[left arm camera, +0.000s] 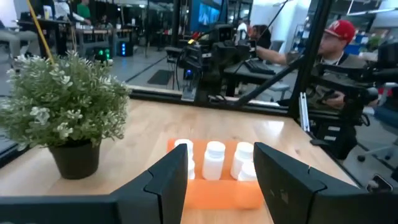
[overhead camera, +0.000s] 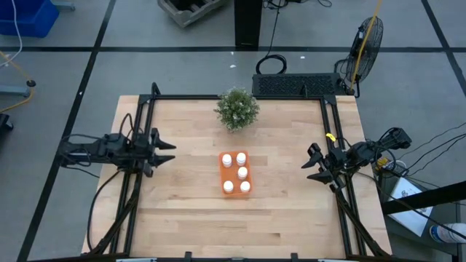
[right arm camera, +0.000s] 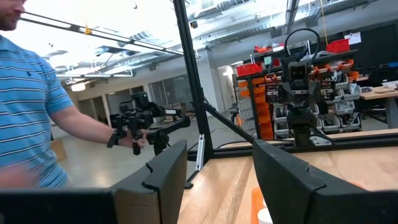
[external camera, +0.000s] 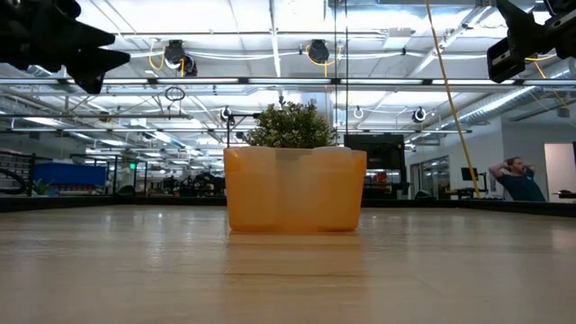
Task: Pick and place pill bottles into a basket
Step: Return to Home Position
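With five small white pill bottles (overhead camera: 242, 172) in the shallow orange rectangular tray (overhead camera: 223, 173), the left gripper (overhead camera: 172, 151) and right gripper (overhead camera: 306, 163) hung well clear, fingers spread and empty, seemingly done.

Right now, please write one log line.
pill bottles: five in basket | left gripper: open, empty, table's left | right gripper: open, empty, table's right

Robotics lab: parts shelves (right arm camera: 264, 93), robot rigs (right arm camera: 300, 93)
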You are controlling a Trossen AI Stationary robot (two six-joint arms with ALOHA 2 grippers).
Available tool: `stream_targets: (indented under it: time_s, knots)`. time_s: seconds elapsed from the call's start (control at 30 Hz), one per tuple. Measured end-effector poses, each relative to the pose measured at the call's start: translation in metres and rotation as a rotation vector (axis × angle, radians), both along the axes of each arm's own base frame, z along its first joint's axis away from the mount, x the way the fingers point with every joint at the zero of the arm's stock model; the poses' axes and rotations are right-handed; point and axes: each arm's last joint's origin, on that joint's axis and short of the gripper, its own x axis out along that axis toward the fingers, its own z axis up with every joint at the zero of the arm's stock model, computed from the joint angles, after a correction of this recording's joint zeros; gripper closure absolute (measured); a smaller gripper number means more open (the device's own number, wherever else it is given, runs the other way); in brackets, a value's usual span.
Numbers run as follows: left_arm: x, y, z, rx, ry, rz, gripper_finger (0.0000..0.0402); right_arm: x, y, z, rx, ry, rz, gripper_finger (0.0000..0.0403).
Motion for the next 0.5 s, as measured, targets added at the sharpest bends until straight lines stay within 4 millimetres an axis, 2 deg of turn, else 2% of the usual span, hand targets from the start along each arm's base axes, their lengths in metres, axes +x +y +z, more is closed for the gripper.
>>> stream_targets:
  time_s: [0.33,0.5]
  knots:
    - [0.007,-0.002,-0.016,0.000,-0.011,-0.047,0.0215,0.000,0.000,0.000,0.000,0.001,0.000,0.0226]
    - [0.011,-0.003,-0.018,0.022,-0.121,-0.068,0.0215,0.000,0.000,0.000,0.000,0.001,0.000,0.0227]
